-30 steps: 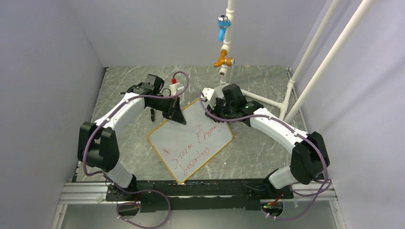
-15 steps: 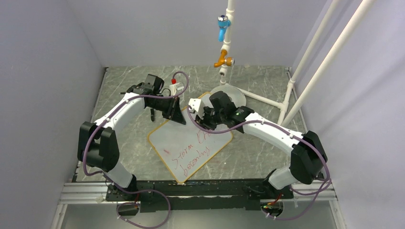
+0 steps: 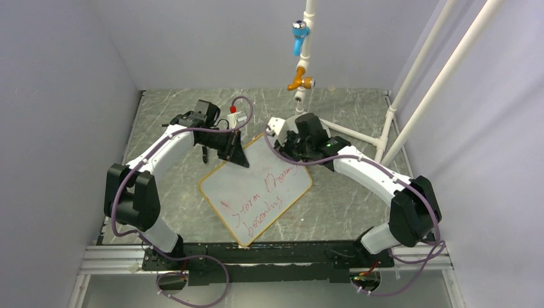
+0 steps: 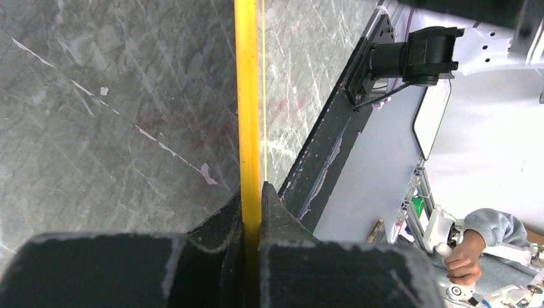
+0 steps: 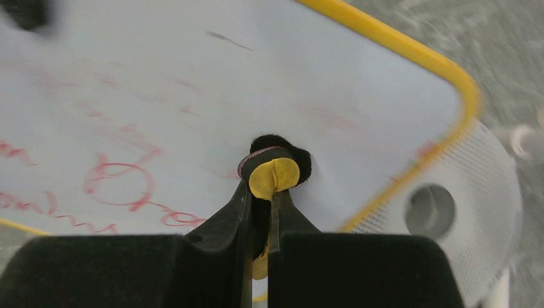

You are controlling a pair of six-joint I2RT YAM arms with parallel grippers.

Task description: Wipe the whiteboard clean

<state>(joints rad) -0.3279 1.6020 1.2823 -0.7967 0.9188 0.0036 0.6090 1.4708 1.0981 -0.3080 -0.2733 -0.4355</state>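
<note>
The whiteboard (image 3: 256, 192) lies tilted on the marble table, white with a thin orange-yellow frame and red handwriting (image 3: 260, 204) across its lower half. My left gripper (image 3: 238, 156) is shut on the board's upper left edge; in the left wrist view the yellow frame (image 4: 247, 96) runs straight out from between the jaws of that gripper (image 4: 253, 192). My right gripper (image 3: 286, 149) is shut on a small yellow and black eraser pad (image 5: 274, 174), which presses on the board's surface (image 5: 192, 77) near its top corner. Red letters (image 5: 119, 186) remain left of the pad.
A round grey disc (image 5: 449, 199) lies just past the board's top corner, partly under my right arm. A white pipe with a blue valve (image 3: 298, 35) and an orange valve (image 3: 300, 81) hangs above the back. White rods (image 3: 417, 96) slant at the right. A small red-capped bottle (image 3: 235, 117) stands behind my left gripper.
My right gripper swept left across the top of the board with the eraser and came back to the top corner. The upper red word is as dark as before. The left arm stayed still.
</note>
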